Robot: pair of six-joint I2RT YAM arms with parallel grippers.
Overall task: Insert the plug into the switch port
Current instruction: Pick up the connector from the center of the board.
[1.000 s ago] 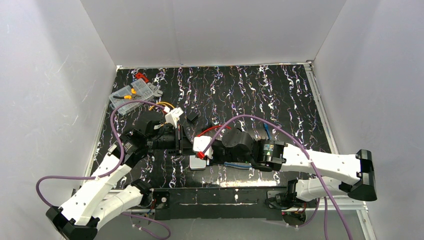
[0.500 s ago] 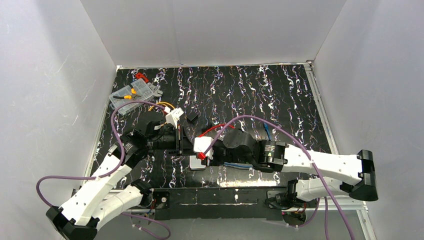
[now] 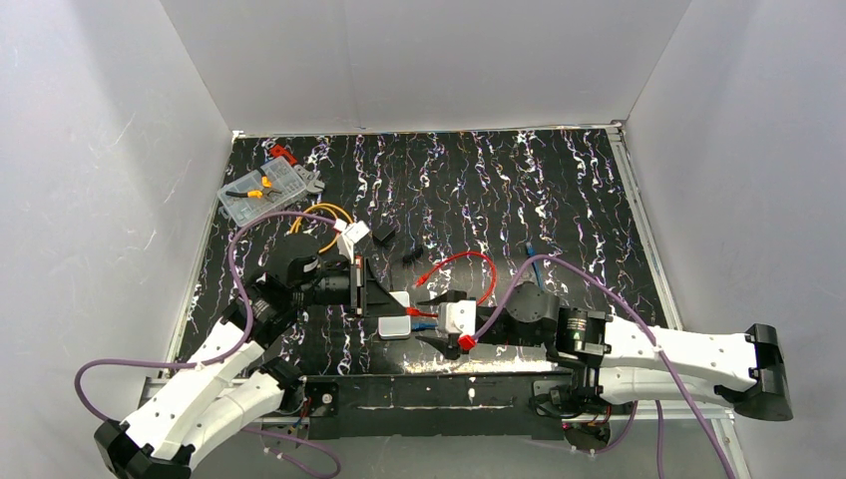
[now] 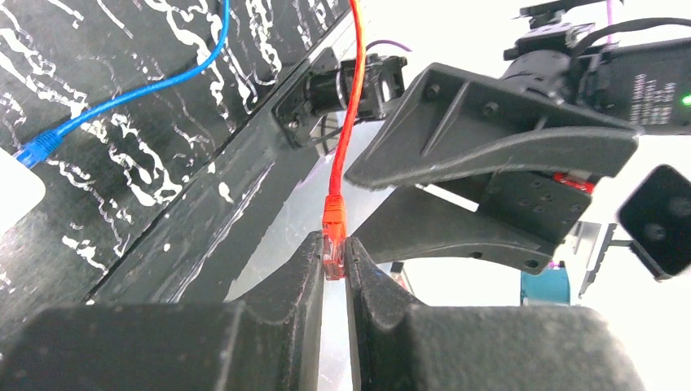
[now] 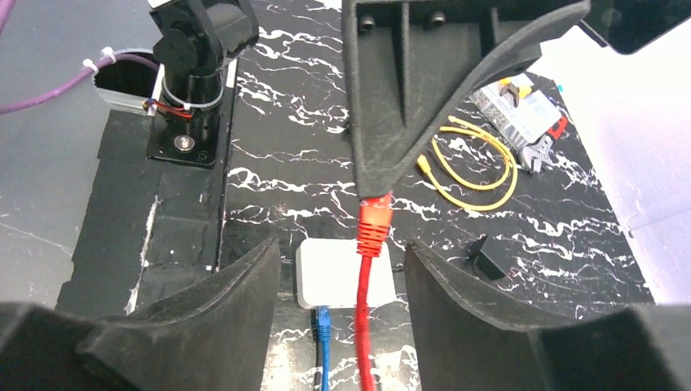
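The left pincer (image 4: 334,251) clamps the red plug (image 4: 333,221) high above the pale switch box (image 5: 324,277) while the right pincer (image 5: 342,273) stands apart, so the thinly pinched plug may twist, miss the port and shove the loose box.

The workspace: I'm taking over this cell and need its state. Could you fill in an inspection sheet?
Surface: black mat with white marbling; no spills seen.
Job's things: red plug pinched in the left gripper, well above the pale grey-white box; not shown seated in its port.
Clutter: clear parts case at the far left; small black piece.
Grippers: left gripper shut on the red plug; right gripper open and holding nothing.
Cables: red cable loops over the mat; blue cable ends at the box's edge; yellow cable lies loose.
Surroundings: white walls on three sides.
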